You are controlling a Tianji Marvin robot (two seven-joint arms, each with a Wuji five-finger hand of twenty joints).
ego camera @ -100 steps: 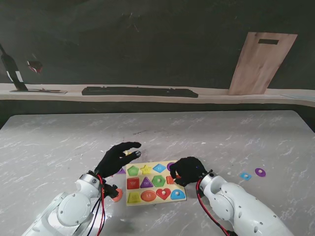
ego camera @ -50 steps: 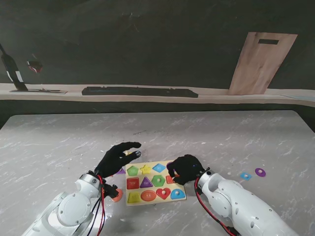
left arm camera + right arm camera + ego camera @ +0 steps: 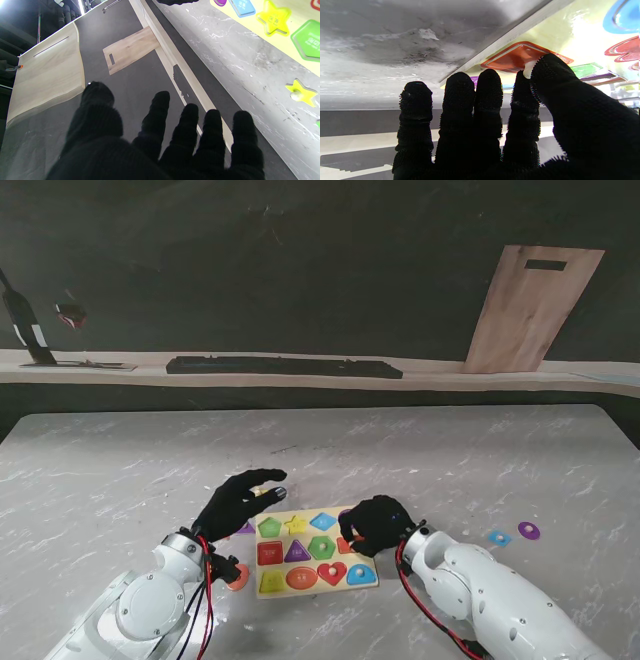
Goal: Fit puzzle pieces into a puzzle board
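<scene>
On the left of the stand's view, an orange round piece (image 3: 238, 577) lies on the counter (image 3: 120, 470) just beside the left wrist. The left hand (image 3: 236, 498) hovers with its fingers (image 3: 160, 117) spread and apart, holding nothing, over the counter at the puzzle board's far-left corner. A loose yellow star piece (image 3: 301, 92) lies on the counter just off the board, close to those fingers.

The puzzle board (image 3: 312, 552), pale yellow and nearly square, lies flat near me, between the two arms, with its edges turned slightly off the counter's edge. Shapes sit in its recesses: a green pentagon (image 3: 270, 528), a yellow star (image 3: 297, 525) and a blue diamond (image 3: 323, 522) along the far row, a red heart (image 3: 332, 572) in the nearest row.

The right hand (image 3: 378, 525) rests on the board's right side. In its wrist view, thumb and forefinger pinch the small pale knob of an orange diamond-like piece (image 3: 515, 57), which lies flat on the board near its right edge, its long axis running roughly square to that edge; the other fingers (image 3: 460, 105) stand straight, side by side.

Well apart to the right, a blue piece (image 3: 498, 537) and a purple piece (image 3: 528, 530) lie on the counter
</scene>
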